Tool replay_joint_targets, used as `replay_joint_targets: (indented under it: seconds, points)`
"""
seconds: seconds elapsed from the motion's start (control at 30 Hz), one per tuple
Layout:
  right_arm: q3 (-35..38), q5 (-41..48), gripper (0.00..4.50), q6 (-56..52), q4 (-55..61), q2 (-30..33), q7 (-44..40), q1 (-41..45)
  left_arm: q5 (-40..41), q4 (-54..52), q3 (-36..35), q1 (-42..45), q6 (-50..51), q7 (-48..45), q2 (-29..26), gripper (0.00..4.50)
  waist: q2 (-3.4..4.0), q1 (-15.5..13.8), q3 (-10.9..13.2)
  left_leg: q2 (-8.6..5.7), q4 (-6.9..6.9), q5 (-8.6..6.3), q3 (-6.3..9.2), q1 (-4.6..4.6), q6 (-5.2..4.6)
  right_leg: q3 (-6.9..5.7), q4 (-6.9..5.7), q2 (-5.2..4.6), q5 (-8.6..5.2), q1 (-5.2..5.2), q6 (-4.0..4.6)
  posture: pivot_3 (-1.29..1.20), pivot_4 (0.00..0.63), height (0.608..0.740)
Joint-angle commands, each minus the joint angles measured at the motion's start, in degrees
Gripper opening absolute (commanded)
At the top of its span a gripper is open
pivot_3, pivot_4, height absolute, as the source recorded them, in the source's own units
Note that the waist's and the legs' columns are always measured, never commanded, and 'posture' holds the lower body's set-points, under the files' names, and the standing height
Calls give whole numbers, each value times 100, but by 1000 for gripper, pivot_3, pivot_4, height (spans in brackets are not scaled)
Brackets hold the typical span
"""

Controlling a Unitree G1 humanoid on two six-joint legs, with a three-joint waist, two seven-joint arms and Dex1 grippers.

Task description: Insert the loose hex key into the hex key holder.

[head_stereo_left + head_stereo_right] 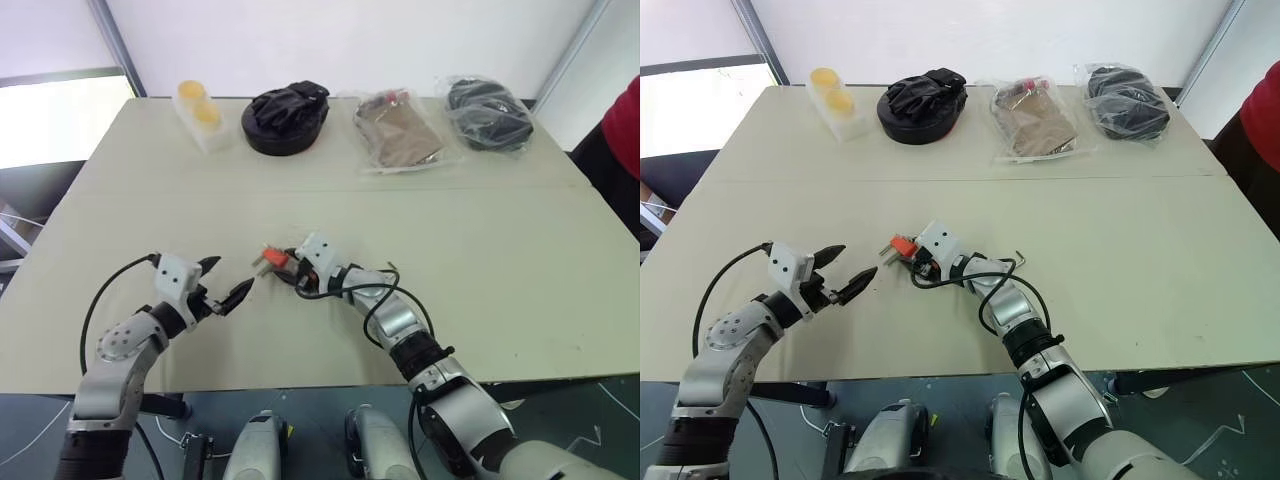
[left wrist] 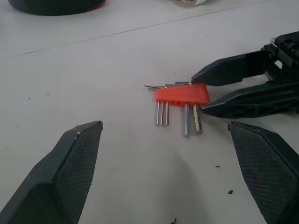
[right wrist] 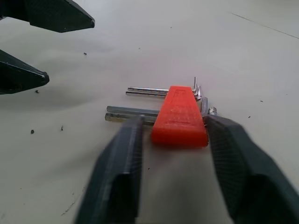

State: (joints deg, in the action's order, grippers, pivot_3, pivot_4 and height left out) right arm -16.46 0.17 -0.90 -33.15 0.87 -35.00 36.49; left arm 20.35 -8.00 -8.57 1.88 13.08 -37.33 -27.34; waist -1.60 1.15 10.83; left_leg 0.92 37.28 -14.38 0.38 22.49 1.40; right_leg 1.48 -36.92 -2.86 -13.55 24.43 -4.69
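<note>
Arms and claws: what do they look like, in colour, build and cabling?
Both arms are silver-grey metal segments with rounded joints. Each ends in a white boxy wrist block carrying a claw, left claw and right claw, with two black pointed fingers whose inner faces have a fine grid texture. Loose black cables loop along each forearm.

Both head views look forward and down over the beige table (image 1: 500,290). Each wrist view looks closely along its own fingers at the small orange-red plastic block (image 2: 181,94), apparently from opposite sides.
</note>
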Motion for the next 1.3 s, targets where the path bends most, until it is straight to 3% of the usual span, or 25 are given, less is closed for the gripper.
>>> replay_joint_targets:
  seconds: [0.03,0.33,0.57,0.87,1.07,1.3]
  points:
    - [6,-41,1014,-59,-76,-61,-8,-10,-37,-173,2,34,-130,7,-5,4500,0,0,0,0,0,0,0,0,0,0,0,0,0,0,0,0,150,740]
    - [-79,-181,1014,54,382,277,-239,74,133,122,-22,201,3,-225,-48,4500,2,-7,1,0,-1,0,-1,0,0,0,1,0,-1,0,2,0,150,740]
    - [-356,-950,1014,1889,633,1362,-527,538,371,1103,78,965,34,-904,-43,4500,2,-11,2,-15,1,0,-14,2,0,-2,4,7,-5,-1,6,0,150,740]
    - [-527,-1810,1014,4553,117,2428,-307,1270,1143,1855,317,2606,1183,-2151,5,4500,-1,5,3,-14,-2,1,-10,4,0,-1,2,22,-1,0,-1,0,150,740]
    - [-488,-2258,1014,5390,-199,2753,120,1570,1295,2531,540,3412,1510,-2915,210,4500,-1,6,4,-14,-3,1,-11,4,0,1,5,24,-1,1,0,0,150,740]
    - [-446,-2356,1014,5552,-153,2815,340,1610,1086,3316,631,3937,1319,-3321,416,4500,-1,11,5,-14,-3,1,-9,4,0,2,1,26,-2,1,1,0,150,740]
